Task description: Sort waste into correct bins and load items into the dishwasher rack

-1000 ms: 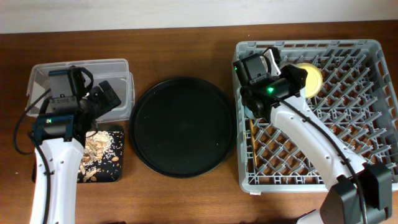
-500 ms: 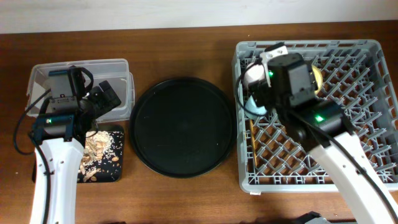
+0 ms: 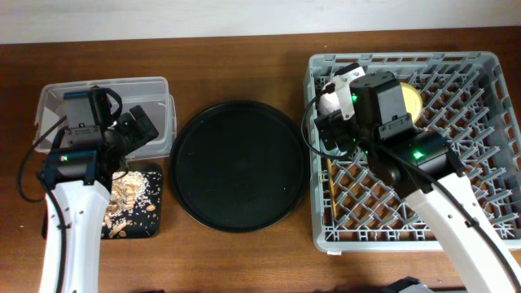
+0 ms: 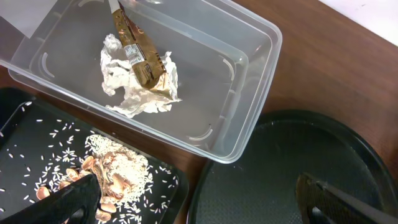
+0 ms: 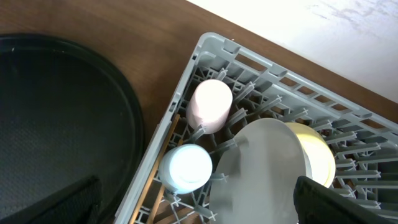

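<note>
Left wrist view puts our left gripper (image 4: pixel 198 186) nearest, its two fingers spread wide at the bottom corners with nothing between them. Just past them we see the beige food scraps (image 4: pixel 118 174) and loose grains lying in the shallow black tray (image 4: pixel 25 118), with the rim of the round black tray (image 4: pixel 298 155) alongside. Farther on sits the clear tub (image 4: pixel 249 81), right beside the shallow tray, and in it the crumpled white tissue (image 4: pixel 134 93) with the gold-brown wrapper (image 4: pixel 140 53) lying across it. In the right wrist view our right gripper (image 5: pixel 196 186) is likewise parted wide and empty, hanging over the corner of the dishwasher rack (image 5: pixel 249 62). Closest beneath it we find the light blue cup (image 5: pixel 185 168) among the pegs, touching the grey-white plate (image 5: pixel 261 168), which stands tilted on edge. The chopsticks (image 5: pixel 163 149) lie along the rack wall that faces the round tray. Beyond the blue cup stands the pale pink cup (image 5: pixel 210 104), and behind the plate the yellow bowl (image 5: pixel 320 155). All of it rests on the wooden table (image 3: pixel 244 65).
</note>
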`<state>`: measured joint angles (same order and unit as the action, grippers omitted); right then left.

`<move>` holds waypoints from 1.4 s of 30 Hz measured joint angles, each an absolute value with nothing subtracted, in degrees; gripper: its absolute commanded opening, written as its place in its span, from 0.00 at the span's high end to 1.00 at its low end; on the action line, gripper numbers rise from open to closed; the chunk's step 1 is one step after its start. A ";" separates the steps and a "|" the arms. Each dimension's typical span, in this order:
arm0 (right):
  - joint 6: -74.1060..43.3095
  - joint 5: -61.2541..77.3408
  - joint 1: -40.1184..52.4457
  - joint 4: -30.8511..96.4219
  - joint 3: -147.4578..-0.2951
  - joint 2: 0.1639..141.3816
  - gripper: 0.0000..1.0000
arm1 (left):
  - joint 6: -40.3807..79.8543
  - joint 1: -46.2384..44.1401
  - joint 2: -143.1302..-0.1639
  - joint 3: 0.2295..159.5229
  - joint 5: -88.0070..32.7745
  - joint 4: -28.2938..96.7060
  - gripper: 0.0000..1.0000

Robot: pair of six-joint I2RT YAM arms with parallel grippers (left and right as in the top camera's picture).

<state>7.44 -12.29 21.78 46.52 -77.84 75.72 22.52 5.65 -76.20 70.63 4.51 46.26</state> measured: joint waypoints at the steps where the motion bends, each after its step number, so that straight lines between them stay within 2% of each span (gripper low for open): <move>1: 7.46 -12.29 21.78 46.52 -77.84 75.72 0.02 | 22.52 5.65 -76.20 70.63 4.51 46.26 0.01; 27: 7.46 -12.03 21.78 47.24 -77.84 75.72 0.02 | 22.52 5.65 -76.20 70.63 4.51 46.26 0.01; 32: 7.44 -4.73 21.71 40.05 -77.54 74.59 0.01 | 22.52 5.65 -76.20 70.63 4.51 46.30 0.01; 34: 7.46 -3.46 21.52 36.62 -76.01 68.14 0.02 | 22.52 5.65 -76.20 70.63 4.54 46.28 0.01; 37: 7.44 -2.72 19.27 31.94 -69.41 48.47 0.02 | 22.52 5.65 -76.20 70.65 4.54 46.24 0.01; 40: 7.42 -2.31 15.64 30.94 -54.15 29.61 0.02 | 22.52 5.65 -76.20 70.74 4.51 46.15 0.01; 42: 7.44 -2.00 13.32 26.26 -38.48 17.58 0.01 | 22.52 5.65 -76.18 70.74 4.51 46.26 0.01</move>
<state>7.44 -2.00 13.32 26.26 -38.48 17.58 22.52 5.65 -76.18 70.74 4.51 46.26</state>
